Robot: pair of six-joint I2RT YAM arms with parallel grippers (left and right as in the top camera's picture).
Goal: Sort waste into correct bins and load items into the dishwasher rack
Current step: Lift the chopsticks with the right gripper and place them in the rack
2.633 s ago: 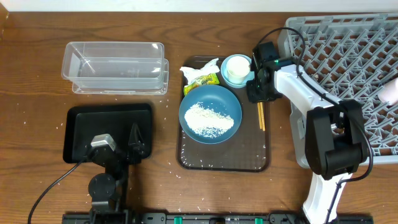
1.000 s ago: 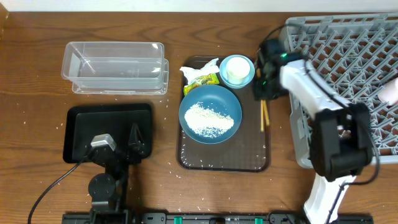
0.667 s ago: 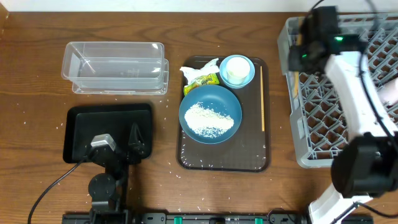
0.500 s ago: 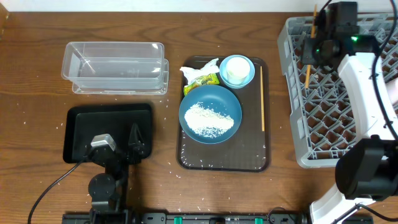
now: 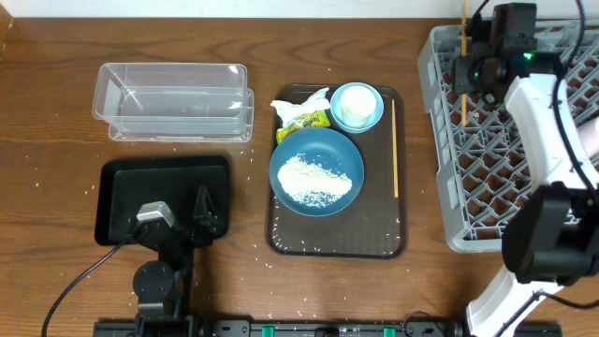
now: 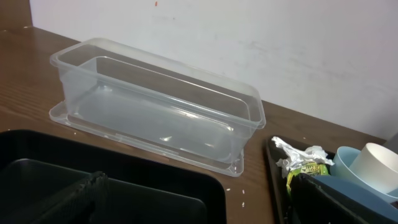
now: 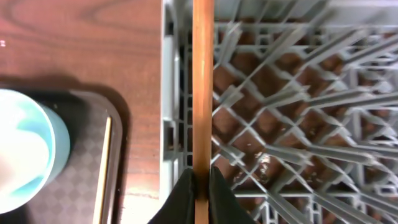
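Observation:
My right gripper (image 5: 465,73) (image 7: 202,186) is shut on one of the wooden chopsticks (image 5: 463,56) (image 7: 202,93), held over the left edge of the grey dishwasher rack (image 5: 524,131) (image 7: 298,93). Another chopstick (image 5: 395,150) (image 7: 102,174) lies on the brown serving tray (image 5: 374,234). There too are a dark-blue bowl (image 5: 348,159) of rice (image 5: 314,178), a pale-blue cup (image 5: 374,110) (image 7: 46,134) holding a white cup (image 5: 355,103) (image 6: 379,165), a napkin (image 5: 298,101) (image 6: 298,152) and a wrapper (image 5: 311,120) (image 6: 305,169). My left gripper (image 5: 178,213) (image 6: 205,205) rests open over the black tray (image 5: 122,187).
The clear tub (image 5: 173,101) (image 6: 161,106) stands behind the black tray at the back left. Loose rice grains are scattered on the wood near the brown tray's front edge. A pale object shows at the rack's right edge.
My right gripper lifted a chopstick off the brown tray and carried it right and back to the rack's left edge. The left arm has not moved.

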